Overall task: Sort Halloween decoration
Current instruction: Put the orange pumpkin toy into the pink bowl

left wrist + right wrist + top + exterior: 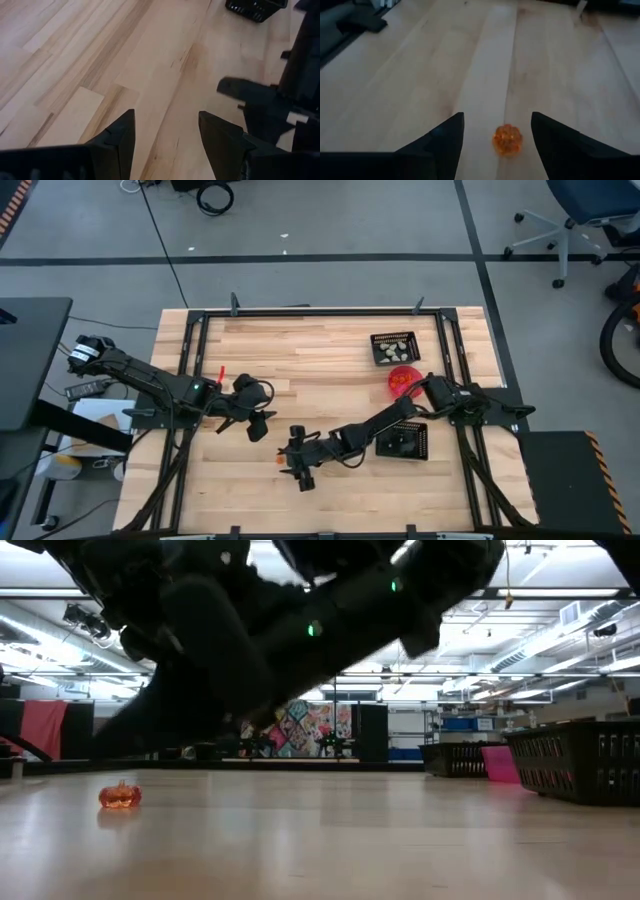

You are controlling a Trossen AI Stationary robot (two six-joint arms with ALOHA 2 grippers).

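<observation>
Right gripper [496, 131]: reaches across the table toward the front centre; fingers spread wide, holding nothing
Right fingers [442, 137]: 2 dark tips, 1 on each side of the orange pumpkin trinket, with a gap to it on both sides; no contact visible
Orange pumpkin trinket [507, 139]: lies on the wooden table [320, 350] between the right fingers; the high view shows it as an orange speck [277, 459] just beside the right gripper [297, 458]; the low view shows it alone on the tabletop [120, 795]
Left gripper [167, 130]: hovers over bare wood at the left centre of the table, near the right gripper [258, 412]; fingers parted wide, nothing between them
Left fingers [122, 132]: 2 dark tips above plain boards, touching no object
Far mesh tray [393, 347]: square, black, on the far right part of the table; holds several pale cream trinkets [392, 348]
Near mesh tray [402, 442]: square, black, front right, partly covered by the right arm; contents cannot be told
Red bowl [402, 380]: round, between the 2 trays, holds orange pieces [400, 377]
Remaining table surface: 1 trinket visible outside the containers
</observation>
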